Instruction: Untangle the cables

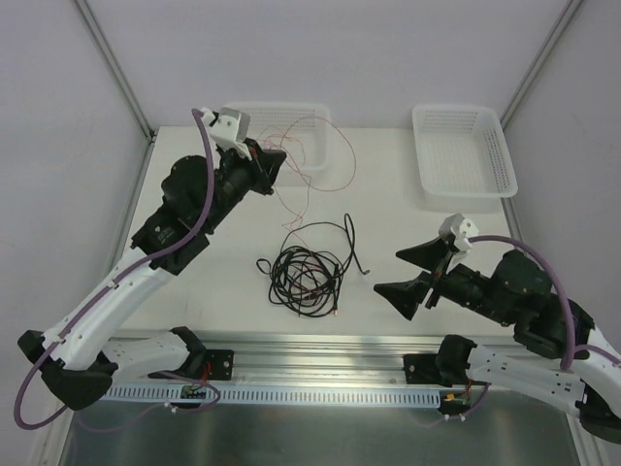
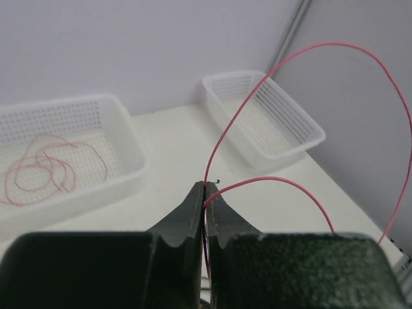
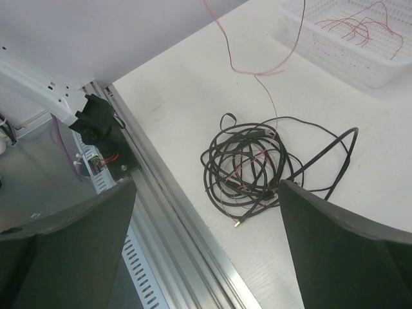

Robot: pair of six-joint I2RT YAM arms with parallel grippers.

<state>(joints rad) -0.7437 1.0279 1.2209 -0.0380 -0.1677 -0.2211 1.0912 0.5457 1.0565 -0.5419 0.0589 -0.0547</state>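
Note:
A tangle of black cables (image 1: pixel 309 274) lies in loose coils at the table's middle, with finer red-pink strands threaded through it (image 3: pixel 251 168). My left gripper (image 1: pixel 276 161) hangs raised beside the left basket and is shut on a thin red cable (image 2: pixel 239 109); the cable arcs up out of the pinched tips (image 2: pixel 206 187). That red cable trails down toward the tangle (image 3: pixel 257 72). My right gripper (image 1: pixel 388 271) stands open to the right of the tangle, apart from it, with nothing between its fingers (image 3: pixel 347 238).
The white left basket (image 1: pixel 320 109) at the back holds loose red wire (image 2: pixel 45 167). A second white basket (image 1: pixel 505 155) stands at the back right. An aluminium rail (image 1: pixel 320 342) runs along the near table edge, and grey walls close in both sides.

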